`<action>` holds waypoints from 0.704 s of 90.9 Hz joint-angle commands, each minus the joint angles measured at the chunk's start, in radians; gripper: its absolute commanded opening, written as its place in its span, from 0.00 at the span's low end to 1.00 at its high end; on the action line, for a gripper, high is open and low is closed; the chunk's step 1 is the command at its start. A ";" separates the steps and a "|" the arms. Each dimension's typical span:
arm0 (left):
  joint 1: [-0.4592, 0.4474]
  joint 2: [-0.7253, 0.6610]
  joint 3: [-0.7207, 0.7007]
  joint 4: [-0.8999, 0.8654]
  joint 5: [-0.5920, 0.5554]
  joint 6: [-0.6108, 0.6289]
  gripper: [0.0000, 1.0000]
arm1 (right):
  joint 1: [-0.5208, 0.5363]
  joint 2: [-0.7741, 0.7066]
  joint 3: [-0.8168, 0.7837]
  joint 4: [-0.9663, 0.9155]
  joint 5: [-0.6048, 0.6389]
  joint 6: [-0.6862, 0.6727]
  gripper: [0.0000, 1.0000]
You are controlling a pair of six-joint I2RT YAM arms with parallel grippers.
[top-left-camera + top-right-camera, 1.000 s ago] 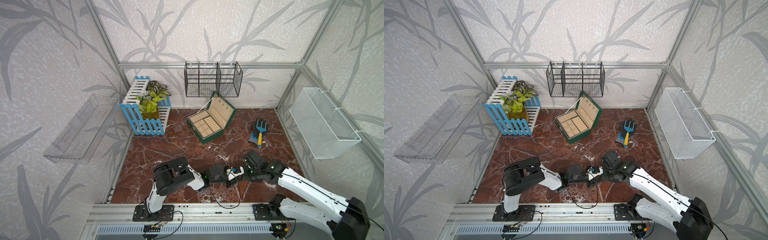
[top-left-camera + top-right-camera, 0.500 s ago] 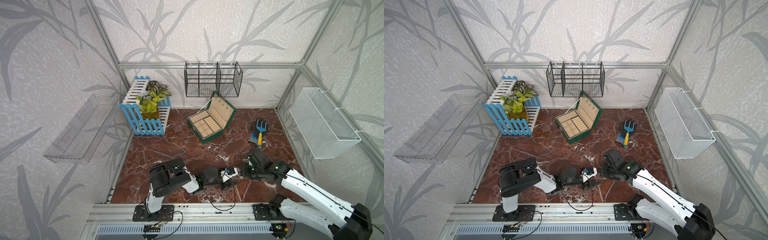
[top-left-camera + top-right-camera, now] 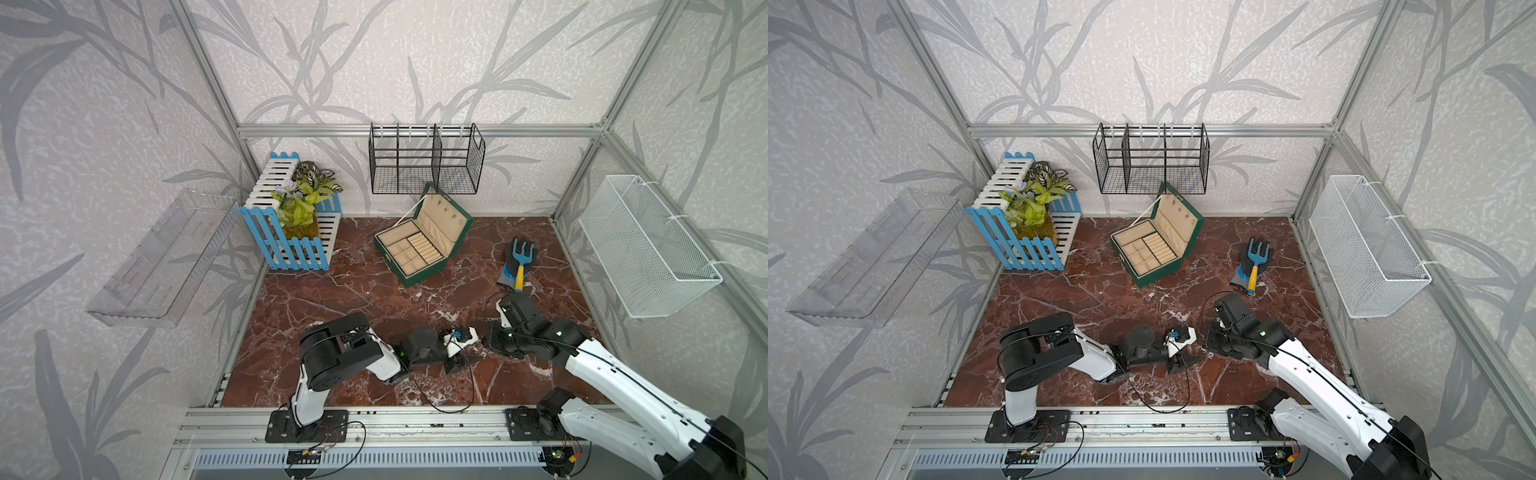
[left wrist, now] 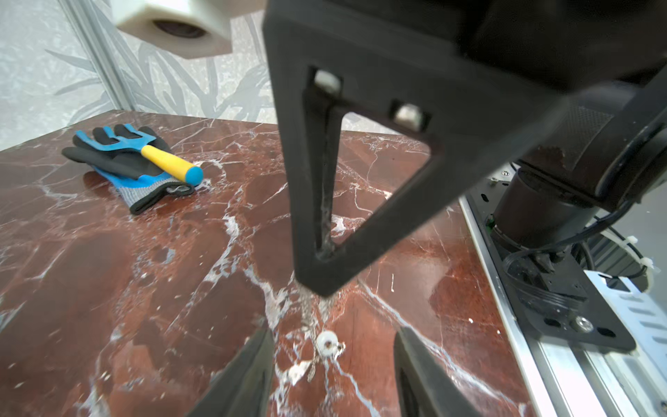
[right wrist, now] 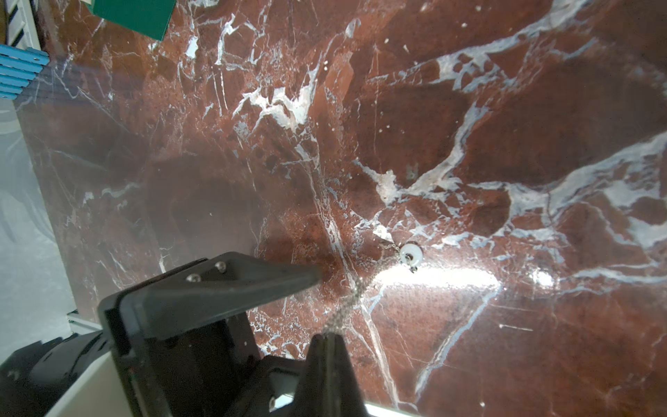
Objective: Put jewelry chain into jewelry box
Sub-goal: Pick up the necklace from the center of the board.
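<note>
MID-TASK, NEAR EDGE: Close to the near edge of the red marble worktop (image 3: 365,299), my right claw (image 5: 326,339) is pinched shut on the jewelry chain (image 5: 346,307). The chain slants down from the closed tips to the stone, where its white bead pendant (image 5: 410,252) rests. My left claw (image 4: 334,332) stands open just beside it, one finger on each side of the bead and gripping nothing. The chain's long axis runs from my right fingertips down to the worktop, with the bead as its low end. The jewelry box (image 3: 426,274) sits well apart toward the far edge, its lid raised and its beige compartments facing up. It lies ahead and a little left of my left claw, the nearer one. I judge the trailing bead must clear the stone before the carry.
</note>
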 commanded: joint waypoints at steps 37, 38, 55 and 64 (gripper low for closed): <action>0.001 0.051 0.071 0.035 0.014 -0.022 0.21 | -0.031 -0.014 0.024 0.004 -0.041 -0.028 0.00; 0.001 0.048 0.068 0.038 0.009 -0.024 0.18 | -0.031 -0.014 0.023 0.004 -0.041 -0.030 0.00; 0.006 -0.034 0.030 -0.043 -0.073 -0.050 0.02 | -0.039 -0.010 0.008 0.018 -0.021 -0.052 0.13; 0.016 -0.090 -0.040 -0.040 -0.124 -0.081 0.01 | -0.039 -0.008 0.006 0.013 0.007 -0.063 0.37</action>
